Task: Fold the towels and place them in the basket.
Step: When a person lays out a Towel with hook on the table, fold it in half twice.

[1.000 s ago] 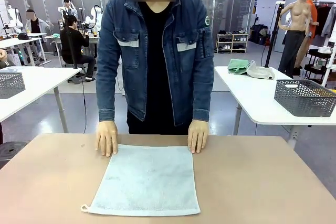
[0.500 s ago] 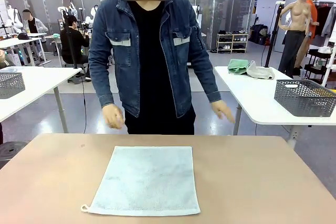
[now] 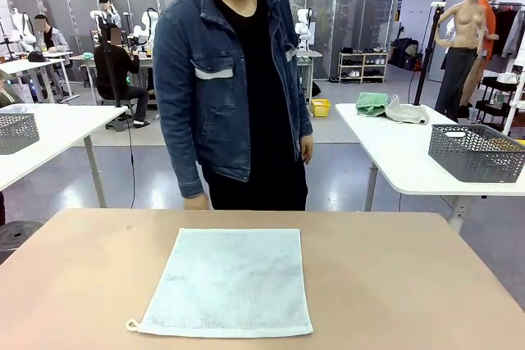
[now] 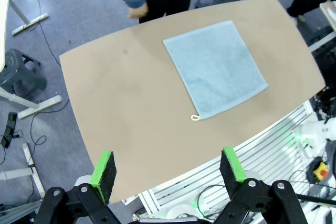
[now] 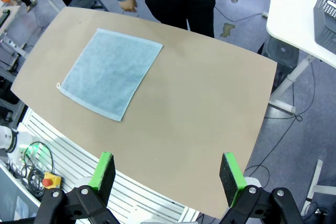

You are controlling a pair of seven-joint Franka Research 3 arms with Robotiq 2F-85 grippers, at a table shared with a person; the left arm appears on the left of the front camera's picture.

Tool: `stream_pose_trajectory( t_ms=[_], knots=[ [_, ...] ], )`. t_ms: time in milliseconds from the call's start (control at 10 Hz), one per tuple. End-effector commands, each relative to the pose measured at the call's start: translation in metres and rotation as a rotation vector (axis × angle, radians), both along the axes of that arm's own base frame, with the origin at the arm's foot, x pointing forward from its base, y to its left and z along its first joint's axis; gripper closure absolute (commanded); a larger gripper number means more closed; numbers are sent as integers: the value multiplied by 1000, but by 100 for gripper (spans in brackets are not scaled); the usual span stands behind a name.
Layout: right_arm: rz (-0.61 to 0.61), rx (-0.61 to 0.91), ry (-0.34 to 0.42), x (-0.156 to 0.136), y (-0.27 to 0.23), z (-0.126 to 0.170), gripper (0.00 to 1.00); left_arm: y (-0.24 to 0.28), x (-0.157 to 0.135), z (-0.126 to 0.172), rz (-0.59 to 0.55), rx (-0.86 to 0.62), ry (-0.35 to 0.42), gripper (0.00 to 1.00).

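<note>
A pale blue-grey towel (image 3: 227,282) lies spread flat on the tan table (image 3: 394,284), a little left of the middle and close to the near edge. It looks almost square, with a soft, nubbly surface and no obvious creases. A small white loop (image 3: 130,325) sticks out from its near left corner.

At the far side a person (image 3: 234,88) in a denim jacket stands turned partly sideways. One hand (image 3: 195,200) hangs just past the table's far edge, clear of the towel.

Off to the right, on a separate white table (image 3: 402,161), sits a dark grey mesh basket (image 3: 476,152). From here I cannot tell what is in it. Farther back on that same table a green towel (image 3: 373,102) lies bunched up, touching a crumpled grey cloth (image 3: 408,111). A second basket (image 3: 16,130) of the same kind stands on another white table at the far left; its contents are hidden too.

The left gripper (image 4: 167,165) hangs high above the near edge of the tan table. Its green pads (image 4: 103,167) are spread wide, with nothing between them and nothing touching them. The right gripper (image 5: 167,170) is the same: high up, jaws fully apart, gripping nothing, well away from the towel below.
</note>
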State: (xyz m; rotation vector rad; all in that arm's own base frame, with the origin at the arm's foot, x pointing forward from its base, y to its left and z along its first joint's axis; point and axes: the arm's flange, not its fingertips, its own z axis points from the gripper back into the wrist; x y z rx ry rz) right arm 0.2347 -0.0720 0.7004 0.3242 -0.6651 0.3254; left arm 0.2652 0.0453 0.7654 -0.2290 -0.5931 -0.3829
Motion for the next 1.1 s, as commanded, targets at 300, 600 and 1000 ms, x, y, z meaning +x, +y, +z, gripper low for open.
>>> stream_pose_trajectory(
  t_ms=[300,600,1000],
  knots=[
    [231,-130,-14,15,48,-8,0,-56,-8,-13,-310,208,5,0],
    [531,-357,38,36,128,-57,0,-107,-1,-78,-580,406,78,0],
    [839,-655,117,63,233,-158,0,-144,8,-189,-882,462,147,0]
  ],
)
